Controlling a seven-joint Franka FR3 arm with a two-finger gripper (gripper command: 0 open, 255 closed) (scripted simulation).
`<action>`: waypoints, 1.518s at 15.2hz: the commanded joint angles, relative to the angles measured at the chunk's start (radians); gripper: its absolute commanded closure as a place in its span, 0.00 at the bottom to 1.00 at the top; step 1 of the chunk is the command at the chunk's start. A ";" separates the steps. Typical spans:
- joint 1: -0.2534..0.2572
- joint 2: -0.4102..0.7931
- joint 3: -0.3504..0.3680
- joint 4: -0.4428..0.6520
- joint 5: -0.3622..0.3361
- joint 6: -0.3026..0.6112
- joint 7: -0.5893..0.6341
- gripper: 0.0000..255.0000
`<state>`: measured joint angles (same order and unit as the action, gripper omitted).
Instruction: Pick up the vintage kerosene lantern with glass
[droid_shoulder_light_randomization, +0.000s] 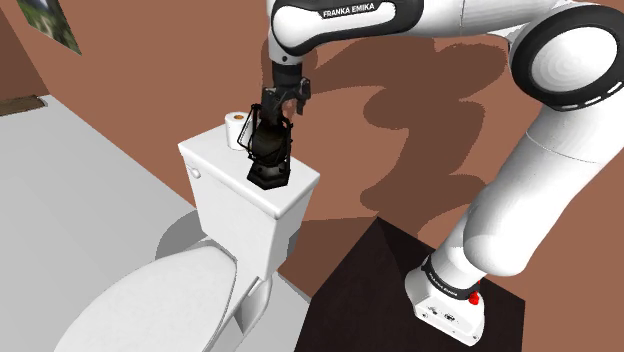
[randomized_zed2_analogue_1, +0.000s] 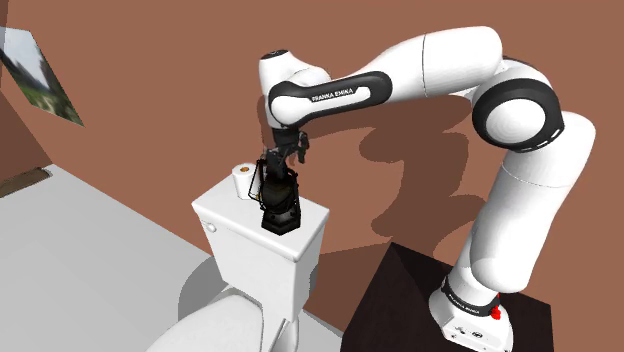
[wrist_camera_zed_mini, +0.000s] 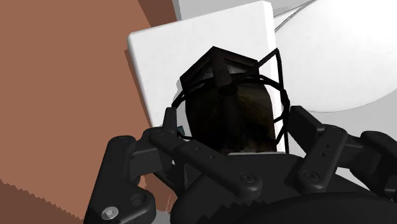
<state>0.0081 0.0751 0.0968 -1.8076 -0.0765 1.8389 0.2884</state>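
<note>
Brown wall (droid_shoulder_light_randomization: 400, 150) behind everything, with a framed picture (droid_shoulder_light_randomization: 50, 20) hung at the shoulder view's upper left. White arm (droid_shoulder_light_randomization: 560, 60) comes off the dark stand (droid_shoulder_light_randomization: 370, 270) and arches over to reach down from above, likely because the target sits high on a narrow shelf-like surface against the wall. White toilet (droid_shoulder_light_randomization: 150, 290) below, its tank (droid_shoulder_light_randomization: 240, 215) backed to the wall. The flat tank lid (randomized_zed2_analogue_1: 310, 225) is what carries the objects. The lantern (droid_shoulder_light_randomization: 268, 150) is dark, with a wire cage around a dim globe. It stands upright near the lid's stand-side end, and its base looks seated on the lid, not clearly raised. A toilet paper roll (droid_shoulder_light_randomization: 236, 128) stands just beside it on the wall side, apart from the lantern. The gripper (droid_shoulder_light_randomization: 283, 102) is directly over the lantern, pointing down. In the wrist view the fingers (wrist_camera_zed_mini: 170, 121) sit one on each side of the cage and appear open, so I read the hand as not yet clamped on the lantern's upper part. Gripping across the cage from the top makes sense: the sides are open and the roll stays out of the way. Judgement: grasp not yet made. The next move should be to lower as needed and close the fingers on the lantern. The risk is thin wires slipping between the pads, or the base catching the roll if the lantern swings.
</note>
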 joint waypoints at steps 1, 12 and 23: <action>0.000 0.010 0.000 -0.013 -0.002 0.023 0.002 0.00; 0.000 0.016 0.000 -0.053 -0.004 0.068 0.006 1.00; 0.000 0.004 0.000 0.026 -0.001 -0.022 -0.002 1.00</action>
<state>0.0069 0.0790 0.0958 -1.7988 -0.0773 1.8304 0.2859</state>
